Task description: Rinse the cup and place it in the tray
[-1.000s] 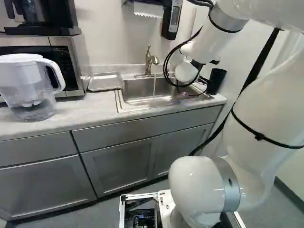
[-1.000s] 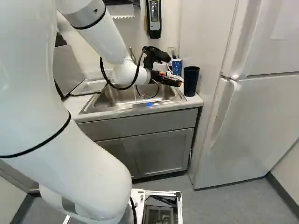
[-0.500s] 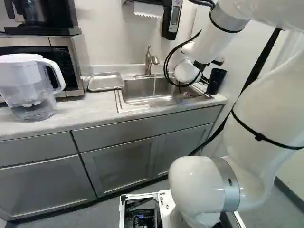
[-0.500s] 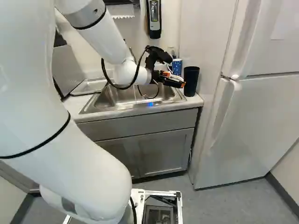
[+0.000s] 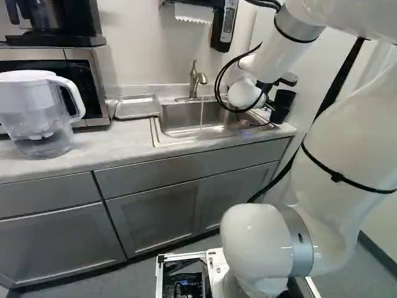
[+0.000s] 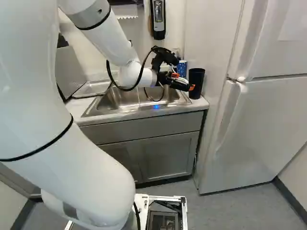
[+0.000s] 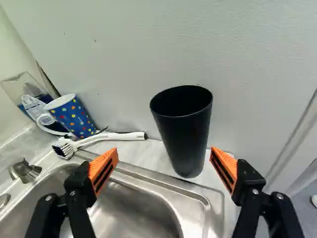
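**Gripper Faced Black Cup as Water Ran**

The black cup, apparently the one to be rinsed, stood upright on the counter, between the sink and the wall. The gripper's orange pads stood well apart, wider than the cup, with nothing clamped between them. That spread looked meant to let one finger pass on each side and close on the tapering body below the wide rim. Whether either pad brushed the cup could not be told. The cup's inside was too dark to show any contents.

The tap sent a thin stream into the sink, presumably so that rinsing could follow the grip directly. The tray lay flat beside the sink, on the side away from the cup, a handy place to set it down wet; no dish showed in it.

A dotted blue cup, its contents hidden, and a white-handled brush sat near the wall, likely kept by the sink for washing up. The clear pitcher stood on the counter; how much water it held was hard to judge. The job appeared to be at its first step, taking hold.
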Robot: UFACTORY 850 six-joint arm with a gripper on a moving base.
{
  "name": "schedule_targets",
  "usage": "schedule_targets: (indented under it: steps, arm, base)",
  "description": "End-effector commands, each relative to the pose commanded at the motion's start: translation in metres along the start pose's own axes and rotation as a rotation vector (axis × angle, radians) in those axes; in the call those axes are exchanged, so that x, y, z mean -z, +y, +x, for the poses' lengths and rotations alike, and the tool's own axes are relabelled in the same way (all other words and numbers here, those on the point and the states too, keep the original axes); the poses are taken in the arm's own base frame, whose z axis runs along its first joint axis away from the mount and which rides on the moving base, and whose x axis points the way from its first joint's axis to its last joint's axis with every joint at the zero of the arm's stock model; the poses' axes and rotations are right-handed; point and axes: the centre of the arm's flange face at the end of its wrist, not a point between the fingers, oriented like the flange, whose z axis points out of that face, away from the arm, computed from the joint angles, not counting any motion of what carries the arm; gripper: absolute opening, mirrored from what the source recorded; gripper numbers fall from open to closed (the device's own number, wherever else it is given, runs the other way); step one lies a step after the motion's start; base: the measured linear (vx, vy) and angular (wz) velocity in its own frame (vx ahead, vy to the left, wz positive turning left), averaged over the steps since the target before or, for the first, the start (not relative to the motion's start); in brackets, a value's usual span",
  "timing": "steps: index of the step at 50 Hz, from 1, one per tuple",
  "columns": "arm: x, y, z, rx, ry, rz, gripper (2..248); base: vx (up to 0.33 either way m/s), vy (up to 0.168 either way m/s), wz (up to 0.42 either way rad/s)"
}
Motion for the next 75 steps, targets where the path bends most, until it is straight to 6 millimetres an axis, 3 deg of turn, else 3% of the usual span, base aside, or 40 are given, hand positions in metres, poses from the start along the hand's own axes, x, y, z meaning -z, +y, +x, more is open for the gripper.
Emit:
schedule_targets:
  steps: [75]
  arm:
    - [-0.014, -0.002, 0.014, 0.019, 0.119, -0.043, 247]
  base:
    - [0.0, 0.0, 0.0]
